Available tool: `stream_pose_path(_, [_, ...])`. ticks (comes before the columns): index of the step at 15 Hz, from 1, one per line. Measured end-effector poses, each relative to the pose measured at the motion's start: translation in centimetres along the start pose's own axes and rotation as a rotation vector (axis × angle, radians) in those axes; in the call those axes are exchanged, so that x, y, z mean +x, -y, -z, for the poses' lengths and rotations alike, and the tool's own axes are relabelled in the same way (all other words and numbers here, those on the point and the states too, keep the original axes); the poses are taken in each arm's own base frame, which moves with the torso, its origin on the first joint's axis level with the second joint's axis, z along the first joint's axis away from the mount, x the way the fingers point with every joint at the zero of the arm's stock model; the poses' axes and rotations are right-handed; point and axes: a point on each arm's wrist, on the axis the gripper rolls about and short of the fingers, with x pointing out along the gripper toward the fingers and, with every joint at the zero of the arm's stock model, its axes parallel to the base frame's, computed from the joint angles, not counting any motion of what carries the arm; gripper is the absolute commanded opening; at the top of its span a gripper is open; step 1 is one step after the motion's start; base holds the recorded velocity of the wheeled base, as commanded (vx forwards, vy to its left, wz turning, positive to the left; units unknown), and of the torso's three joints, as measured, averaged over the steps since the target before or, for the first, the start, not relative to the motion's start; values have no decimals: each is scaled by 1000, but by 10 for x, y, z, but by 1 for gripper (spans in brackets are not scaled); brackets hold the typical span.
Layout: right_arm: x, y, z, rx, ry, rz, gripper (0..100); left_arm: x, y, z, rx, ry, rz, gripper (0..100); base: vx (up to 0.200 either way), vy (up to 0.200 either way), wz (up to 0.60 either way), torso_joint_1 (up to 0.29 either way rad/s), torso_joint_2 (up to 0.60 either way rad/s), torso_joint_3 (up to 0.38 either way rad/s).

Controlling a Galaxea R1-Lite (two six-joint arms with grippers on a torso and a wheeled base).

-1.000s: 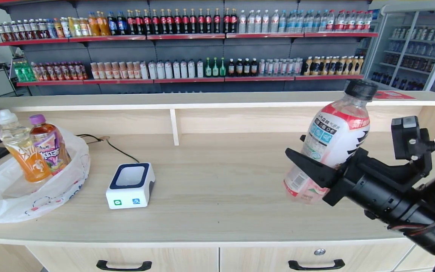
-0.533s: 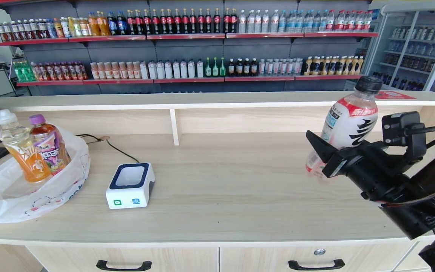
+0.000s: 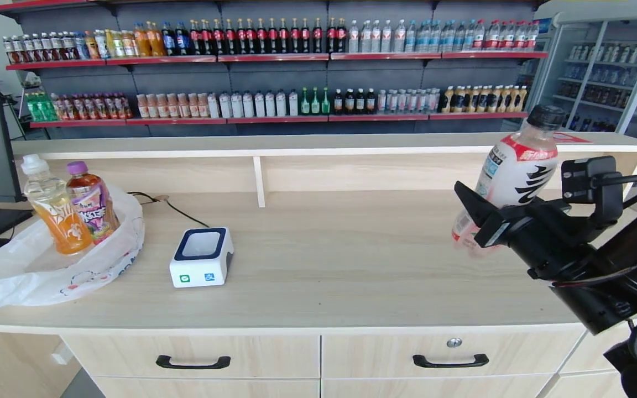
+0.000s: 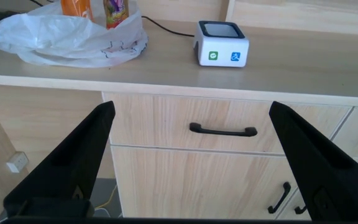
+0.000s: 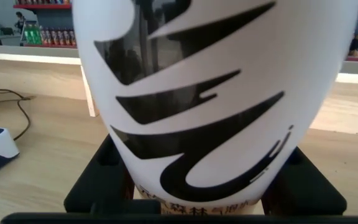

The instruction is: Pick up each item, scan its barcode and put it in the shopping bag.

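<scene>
One bottle [image 3: 517,171] is left to deal with, and it hangs above the right end of the worktop [image 3: 351,260], well apart from the scanner [image 3: 202,257] and from the shopping bag [image 3: 47,271] at the far left, where two other drinks already stand. My right fingers [image 3: 470,202] are pinching it low on the body, near the base, so the black cap and most of the length stand above the grip, leaning a little. In the right wrist view the white label fills the gap between the fingers [image 5: 98,180], seated deep. I judge it to be a full plastic drink bottle: fairly heavy for its size, with thin walls that give under pressure and a smooth film label that could slip. Held this low it is top-heavy, so a quick turn toward the scanner could make it pivot in the grip; a hold nearer mid-body would be steadier. My left fingers [image 4: 73,162] are spread wide and hold nothing, down in front of the drawers.
</scene>
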Motion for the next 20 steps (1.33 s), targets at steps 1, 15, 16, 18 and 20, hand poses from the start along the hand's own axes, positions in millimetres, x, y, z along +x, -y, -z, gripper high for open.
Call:
stream_pose_path(1, [0, 2, 1, 2, -9, 6, 0, 0, 0, 0, 0, 0, 0, 100, 0, 200, 0, 27, 12, -2])
stream_pose_path(15, [-14, 20, -13, -12, 25, 70, 0, 0, 0, 0, -24, 2, -3, 100, 0, 200, 0, 3, 3, 4])
stream_pose_path(16, [-15, 20, -14, -15, 27, 70, 0, 0, 0, 0, -23, 2, -3, 100, 0, 200, 0, 2, 7, 7])
stream_pose_path(18, [-16, 20, -15, -16, 30, 71, 0, 0, 0, 0, -23, 2, -4, 100, 0, 200, 0, -2, 7, 2])
stream_pose_path(20, [-17, 20, -16, -17, 31, 71, 0, 0, 0, -1, -23, 2, -3, 100, 0, 200, 0, 0, 5, 2])
